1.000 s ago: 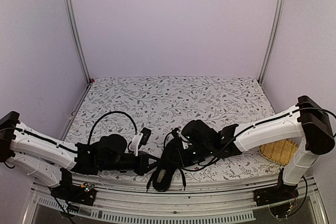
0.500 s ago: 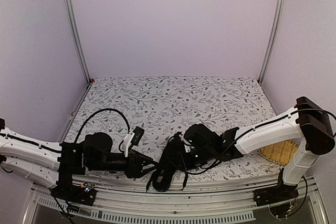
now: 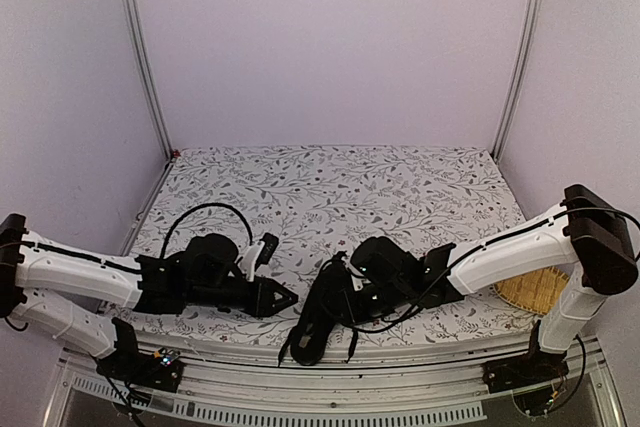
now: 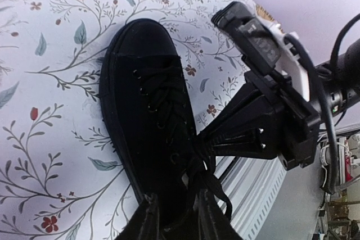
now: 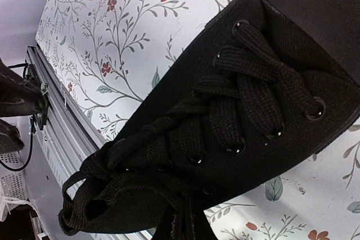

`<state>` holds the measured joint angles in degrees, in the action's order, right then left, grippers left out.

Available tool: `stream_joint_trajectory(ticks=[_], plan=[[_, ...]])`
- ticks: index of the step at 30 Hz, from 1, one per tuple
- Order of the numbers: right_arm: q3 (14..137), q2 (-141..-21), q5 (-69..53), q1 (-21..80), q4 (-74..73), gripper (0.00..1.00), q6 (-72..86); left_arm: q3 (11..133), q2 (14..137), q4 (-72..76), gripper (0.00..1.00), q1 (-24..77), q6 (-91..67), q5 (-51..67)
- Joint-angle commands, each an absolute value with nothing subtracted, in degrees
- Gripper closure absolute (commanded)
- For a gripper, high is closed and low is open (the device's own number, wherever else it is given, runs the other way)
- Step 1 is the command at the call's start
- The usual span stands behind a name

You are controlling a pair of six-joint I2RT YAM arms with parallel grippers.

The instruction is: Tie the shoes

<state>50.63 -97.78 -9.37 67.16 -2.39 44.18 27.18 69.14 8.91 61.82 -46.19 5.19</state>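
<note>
Shoe (image 3: 318, 319) lies at near edge of table (image 3: 330, 187), toe away from arm bases, between both arms. Right gripper (image 4: 203, 143) clenched on lace (image 5: 247, 82) near top eyelets. Left gripper (image 3: 288, 296) parted, empty, beside heel. Advice: hold right pinch taut; left should straddle free lace end fully before closing.

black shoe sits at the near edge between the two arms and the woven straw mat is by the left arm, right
No: the woven straw mat lies by the right arm, not the left; the top external view shows it. The black shoe does sit at the near edge between the two arms.
</note>
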Motion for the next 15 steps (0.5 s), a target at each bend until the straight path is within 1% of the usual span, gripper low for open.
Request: stream_joint_trajectory(ticks=[1,7,15], plan=[[49.83,-96.51,-9.76,67.77,-1.61,0.98,44.91,29.93,73.89,12.87,0.78,60.97,-44.59,9.26],[49.47,-96.22,-9.76,67.76,-1.39,0.98,44.99,30.81,77.62,14.29,0.84,60.91,-44.63,10.51],[49.31,-96.41,-9.96,67.8,-0.72,0.98,45.0,31.19,80.23,15.45,0.87,61.04,-45.18,12.75]])
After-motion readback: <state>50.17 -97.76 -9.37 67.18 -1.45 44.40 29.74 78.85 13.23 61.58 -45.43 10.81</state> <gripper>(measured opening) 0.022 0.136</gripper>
